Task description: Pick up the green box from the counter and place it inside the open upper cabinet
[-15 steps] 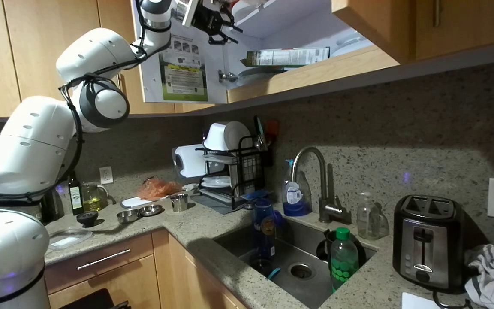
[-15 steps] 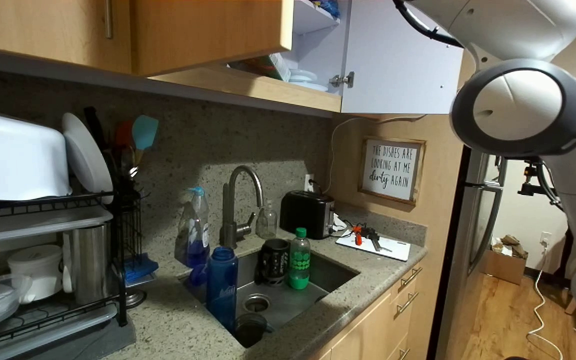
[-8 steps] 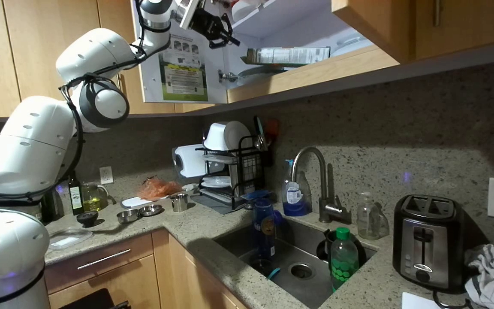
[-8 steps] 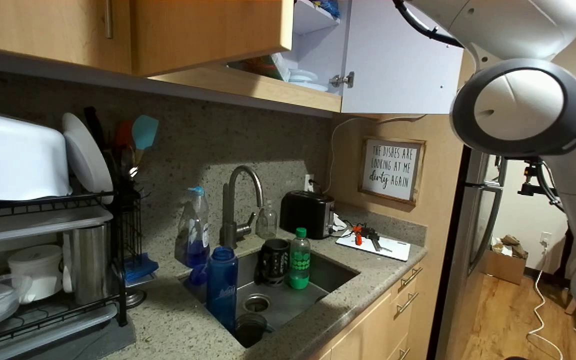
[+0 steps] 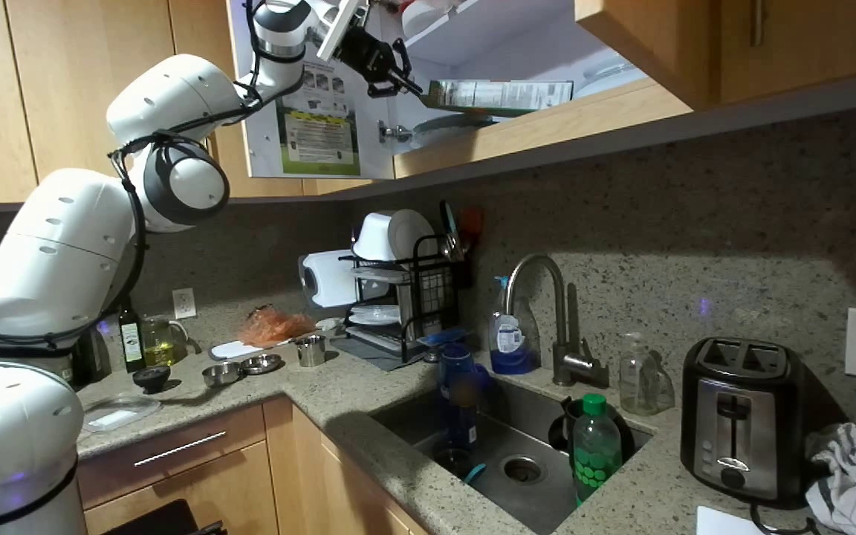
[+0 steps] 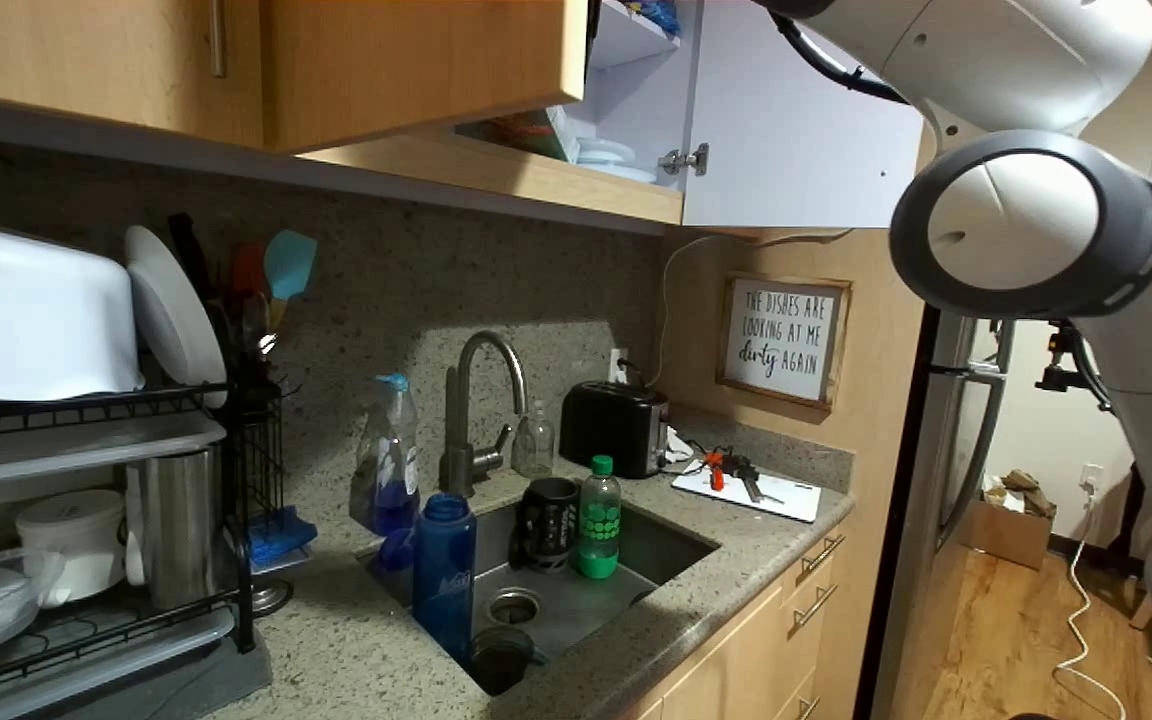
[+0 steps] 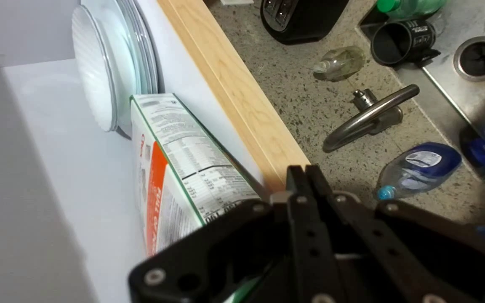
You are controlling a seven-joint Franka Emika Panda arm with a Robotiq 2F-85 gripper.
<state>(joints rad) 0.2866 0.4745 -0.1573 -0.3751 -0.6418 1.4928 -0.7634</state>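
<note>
Hand (image 5: 414, 88): in an exterior view, reaching into the open upper cabinet (image 5: 517, 56), fingers together, tips at the end of the green box (image 5: 502, 95); contact cannot be told.
Green box: inside the cabinet, lying lengthwise behind the wooden front edge (image 5: 562, 125), a printed white panel showing.
Table (image 5: 339, 394): granite, below the cabinet, carrying a toaster (image 5: 740, 416) and, by the sink (image 5: 532, 501), a faucet (image 5: 562, 319); a green-capped bottle (image 5: 597, 446) stands in the sink.
Arm (image 6: 1016, 230): in an exterior view, across the upper right.
White plates (image 6: 604, 153): in the cabinet, just beside the green box, which a door (image 6: 416, 60) partly hides.
Sign (image 6: 781, 340): framed, hanging near the refrigerator (image 6: 951, 440).
Fingers: in the wrist view, side by side, tips together, overlapping the wooden front edge.
Box end: close by the plates, touching or apart cannot be told; orange print on one side.
Glass bottle (image 7: 345, 63): beyond the edge, the faucet between it and the soap bottle (image 7: 423, 166).
</note>
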